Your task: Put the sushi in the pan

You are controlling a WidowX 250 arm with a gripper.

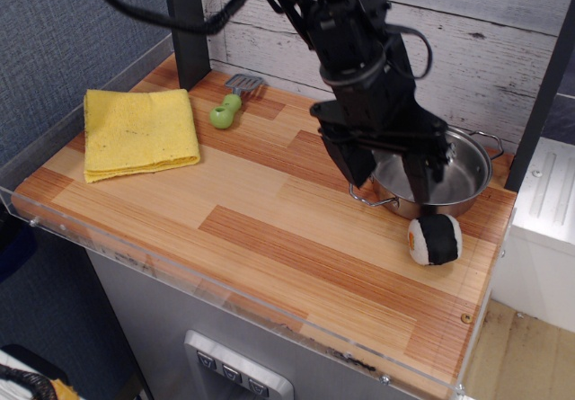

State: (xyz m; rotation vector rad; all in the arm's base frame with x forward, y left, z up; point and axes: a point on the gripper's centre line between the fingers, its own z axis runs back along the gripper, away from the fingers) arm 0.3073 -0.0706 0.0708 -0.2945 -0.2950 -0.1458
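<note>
The sushi (434,239), a white plush roll with a black band and an orange spot on its left end, lies on the wooden table just in front of the pan. The pan (451,177) is a shiny steel pot with wire loop handles at the right back of the table, partly hidden by my arm. My gripper (393,173) is open and empty, fingers pointing down, hanging over the pan's front left rim, up and to the left of the sushi.
A folded yellow cloth (139,130) lies at the left. A green-handled spatula (230,102) lies at the back left. A clear plastic rim (225,288) edges the table front. A dark post (187,24) stands at the back left.
</note>
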